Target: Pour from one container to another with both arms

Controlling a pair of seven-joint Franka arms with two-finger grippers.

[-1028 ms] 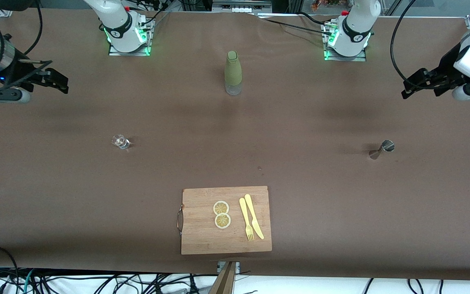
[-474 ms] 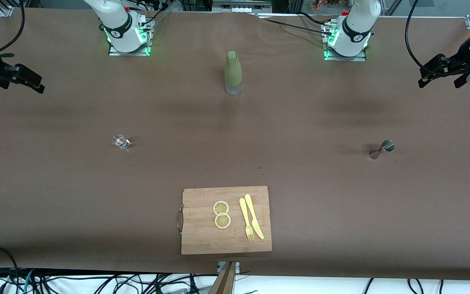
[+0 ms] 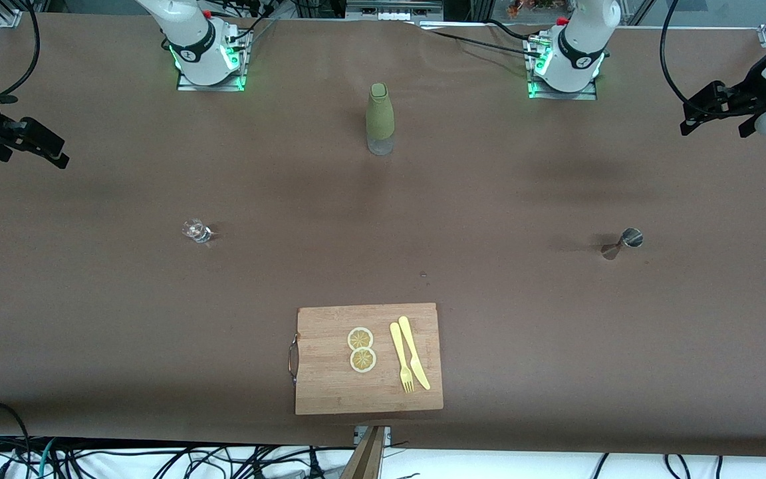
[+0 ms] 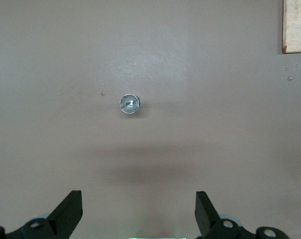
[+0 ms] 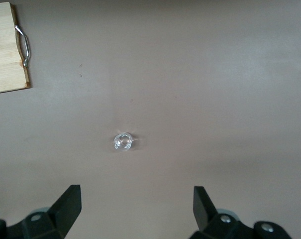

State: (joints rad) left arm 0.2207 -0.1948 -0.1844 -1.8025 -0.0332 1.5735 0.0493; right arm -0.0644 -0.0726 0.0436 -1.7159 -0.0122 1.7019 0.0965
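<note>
In the lower middle of the frame lies a wooden cutting board (image 3: 330, 389) with a metal handle (image 3: 292, 358). On it are two lemon slices (image 3: 360, 338) touching each other, what looks like plastic cutlery beside them: a yellow fork (image 3: 401, 359) and a yellow knife (image 3: 415, 352). Cables (image 3: 223, 460) trail along the bottom edge.

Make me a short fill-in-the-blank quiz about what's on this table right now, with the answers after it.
1. The two lemon slices lie on the ____ board.
2. Both the left tool and the right tool have their fingers ____.
3. The green bottle stands ____ on the table.
4. The metal jigger is toward the ____ arm's end of the table.

Answers: cutting; open; upright; left
</note>
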